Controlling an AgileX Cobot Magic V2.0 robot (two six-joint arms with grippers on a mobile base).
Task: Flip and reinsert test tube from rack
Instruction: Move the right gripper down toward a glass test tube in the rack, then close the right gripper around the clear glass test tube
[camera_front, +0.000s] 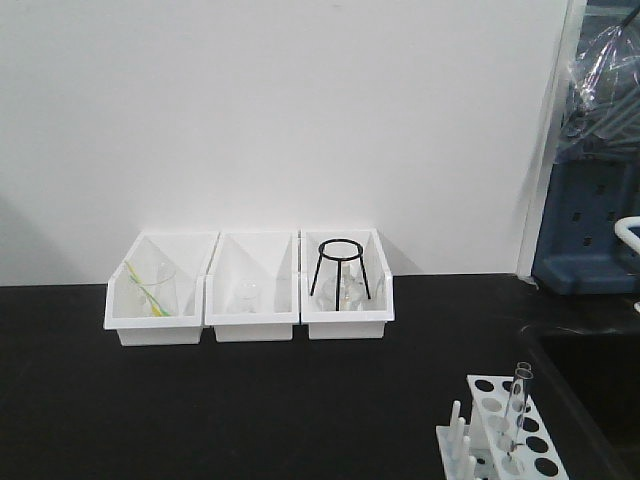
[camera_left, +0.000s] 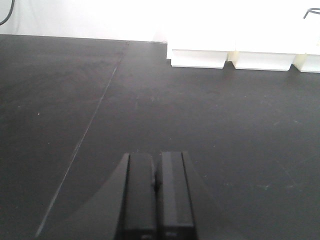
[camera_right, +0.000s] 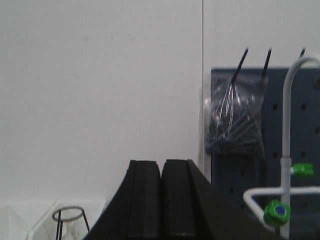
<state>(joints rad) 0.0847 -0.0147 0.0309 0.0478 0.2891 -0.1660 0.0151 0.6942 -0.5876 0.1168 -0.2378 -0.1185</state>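
Two black tools, each pressed together: left tool (camera_left: 156, 197) low over bare black tabletop (camera_left: 75, 100), right tool (camera_right: 161, 200) raised, facing a white wall (camera_right: 100, 75). Spacing from the slim clear glass test tube (camera_front: 519, 415) impossible to tell. Tube nearly upright in the small white plastic rack (camera_front: 497, 432), near the tabletop's right edge. Open tabletop leftward; three white open-front bins (camera_front: 250, 300) well behind.

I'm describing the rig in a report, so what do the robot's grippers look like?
Both the left gripper and the right gripper are matte black, each with two flat, rectangular fingers on a body that flares outward. No cables or markings show; the arms themselves are out of view.
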